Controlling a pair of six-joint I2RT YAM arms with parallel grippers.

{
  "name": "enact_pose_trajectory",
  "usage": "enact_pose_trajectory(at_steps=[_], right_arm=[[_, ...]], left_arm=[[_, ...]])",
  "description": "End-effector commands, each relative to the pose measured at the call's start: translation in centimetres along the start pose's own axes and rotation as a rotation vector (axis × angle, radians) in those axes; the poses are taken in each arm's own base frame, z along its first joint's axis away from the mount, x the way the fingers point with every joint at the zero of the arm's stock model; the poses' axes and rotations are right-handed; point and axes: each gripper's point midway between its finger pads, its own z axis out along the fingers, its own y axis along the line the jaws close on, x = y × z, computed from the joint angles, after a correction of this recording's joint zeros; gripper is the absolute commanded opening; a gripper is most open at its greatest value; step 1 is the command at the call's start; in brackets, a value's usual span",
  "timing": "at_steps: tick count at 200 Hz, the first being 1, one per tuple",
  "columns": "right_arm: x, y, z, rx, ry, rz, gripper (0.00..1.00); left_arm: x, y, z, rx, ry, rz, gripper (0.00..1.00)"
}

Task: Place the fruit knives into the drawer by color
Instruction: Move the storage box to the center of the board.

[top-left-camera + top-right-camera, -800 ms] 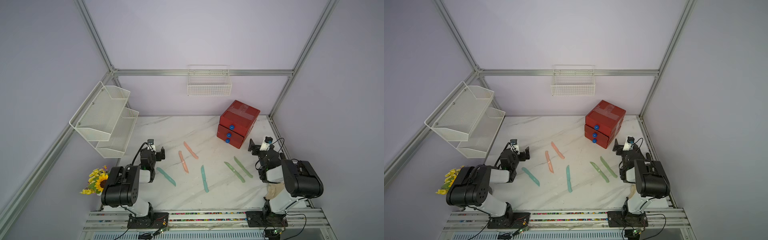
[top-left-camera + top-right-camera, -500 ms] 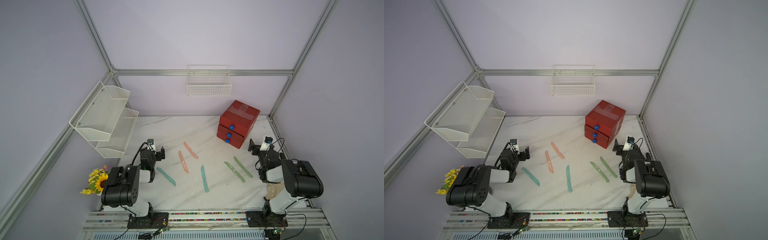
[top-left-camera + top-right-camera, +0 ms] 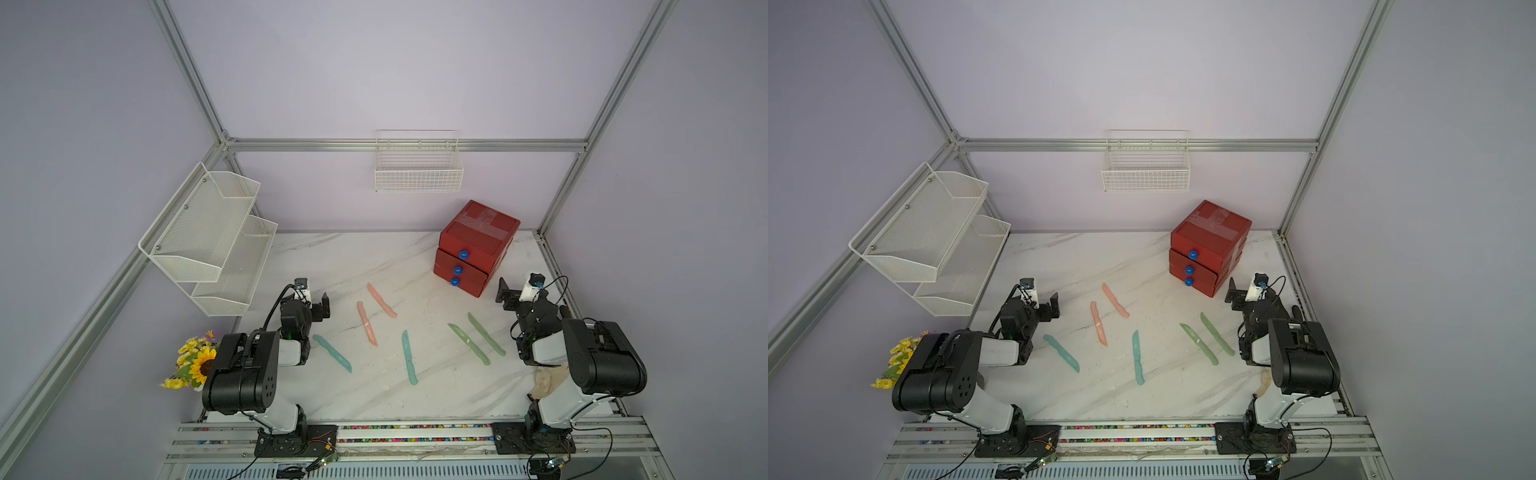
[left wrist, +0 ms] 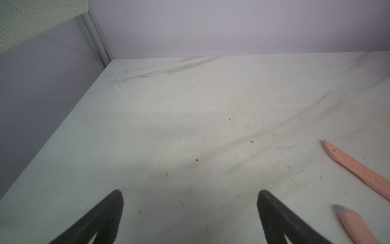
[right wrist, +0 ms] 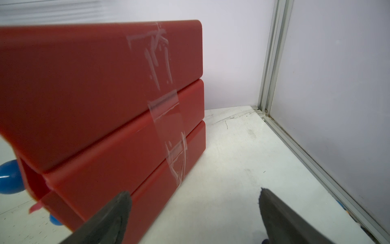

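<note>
Red drawer chest (image 3: 478, 245), far right of the marble table (image 3: 332, 257); three blue knobs (image 3: 458, 270) face near-left; from above the drawers look pushed in, though I cannot tell whether they are fully shut; the right wrist view gives only its taped side wall, two knobs, one cut off at the frame edge, the fronts hidden. Fruit knives, six, all flat on the table, none in the chest: salmon-pink knives (image 3: 367, 324) at centre, just beside each other; teal knives (image 3: 409, 357) nearer, well apart, one close to the left arm; pale green knives (image 3: 468, 344) side by side to the right. The left wrist view catches only two pink ends, both cropped by the frame; teal and green show in both top views alone. Left gripper (image 3: 318, 309), fingers spread wide over bare table, holding nothing; right gripper (image 3: 509, 297), fingers likewise wide apart, empty, just beside the chest's near-right side. A beige lump (image 3: 548, 380) under the right arm is half covered and hard to identify.
</note>
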Motion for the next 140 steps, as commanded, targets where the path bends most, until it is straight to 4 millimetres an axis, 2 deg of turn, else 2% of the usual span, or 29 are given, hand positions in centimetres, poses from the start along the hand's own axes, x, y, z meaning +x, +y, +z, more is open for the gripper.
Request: enact_pose_trajectory(at_steps=[1,35,49,55,61,69,86,97,110,125,134,140], right_arm=[[-0.9,0.0,0.1,0.007,-0.024,0.009,0.97],[-1.0,0.0,0.1,0.009,-0.025,0.008,0.97],[-2.0,-0.5,0.3,0.054,-0.044,0.019,0.97],[-2.4,-1.1,0.4,0.096,-0.035,0.029,0.97],[-2.6,-1.6,0.6,0.130,-0.015,0.039,0.97],[-3.3,-2.3,1.0,0.180,-0.002,0.057,0.97],[-3.8,-5.6,1.3,0.396,0.044,0.107,0.97],[-3.9,-7.4,1.0,0.532,0.075,0.126,0.97],[-4.4,-7.4,1.2,0.584,0.085,0.135,0.97],[-4.6,-6.4,2.5,0.578,0.144,0.179,0.97],[-4.6,-6.4,3.1,0.626,0.196,0.216,0.97],[-3.6,-6.5,3.1,0.660,0.268,0.239,0.97]], left_arm=[[-2.1,0.4,0.0,-0.015,-0.072,-0.011,1.00],[-2.0,0.4,-0.1,-0.015,-0.073,-0.015,1.00],[-2.9,-0.8,0.0,0.047,-0.064,0.022,1.00],[-4.3,-1.3,0.4,0.074,-0.033,0.034,1.00],[-4.4,-1.5,0.8,0.083,0.041,0.045,1.00],[-6.4,-1.9,1.4,0.077,0.077,0.057,1.00],[-10.1,-3.3,2.3,0.071,0.090,0.075,1.00],[-12.2,-4.8,2.9,0.065,0.108,0.065,1.00],[-14.6,-7.3,3.8,0.087,0.144,0.036,1.00],[-15.6,-11.2,5.0,0.121,0.218,0.015,1.00],[-15.5,-13.8,5.9,0.153,0.265,-0.003,1.00],[-15.5,-15.8,6.3,0.194,0.294,-0.018,1.00]])
